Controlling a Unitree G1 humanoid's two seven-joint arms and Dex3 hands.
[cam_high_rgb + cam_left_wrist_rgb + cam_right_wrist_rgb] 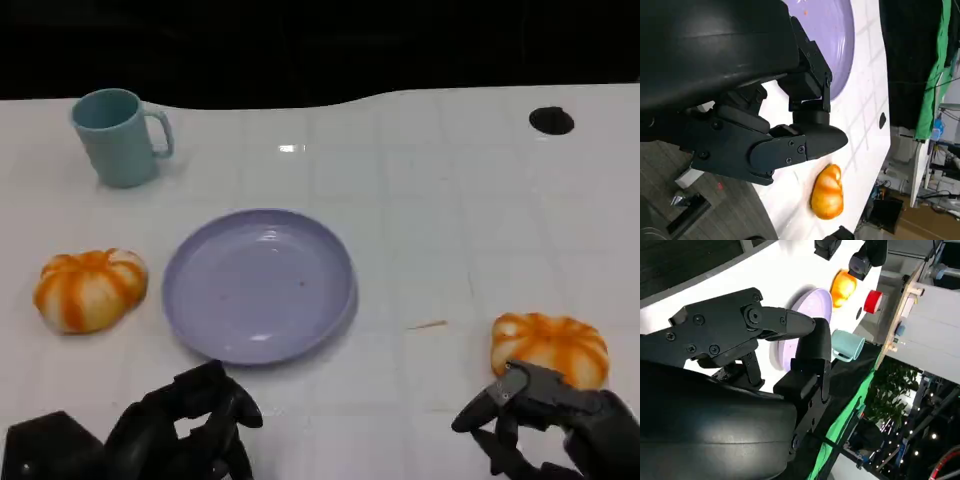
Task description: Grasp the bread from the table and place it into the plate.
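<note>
1. Plate [258,285]: lavender, shallow, nothing in it; sat at the middle of the white table [430,210], between the two loaves.
2. Bread, right loaf [550,347]: orange with pale stripes, lay on the table to the robot's right of the plate and well apart from it. Its long axis ran roughly across the table, side to side.
3. Bread, left loaf [90,288]: same kind, lay just beside the plate's left rim, not on it.
4. Right hand [545,420]: hung just on the robot's side of the right loaf, fingers nearly shut and pointing left; it held nothing. Whether a fingertip touched the loaf could not be told from the head view.
5. Left hand [185,425]: low at the near edge, fingers nearly shut, nothing in it; the left loaf lay beyond it and further to the left, well apart.
6. Governing relation: the right loaf lay beside the right hand, far closer than the left loaf was to the left hand. Judged: the right hand was the nearer one to grasp, closing across the loaf's short width.
7. Mug [117,136]: pale teal, upright, at the far left; not part of the task
</note>
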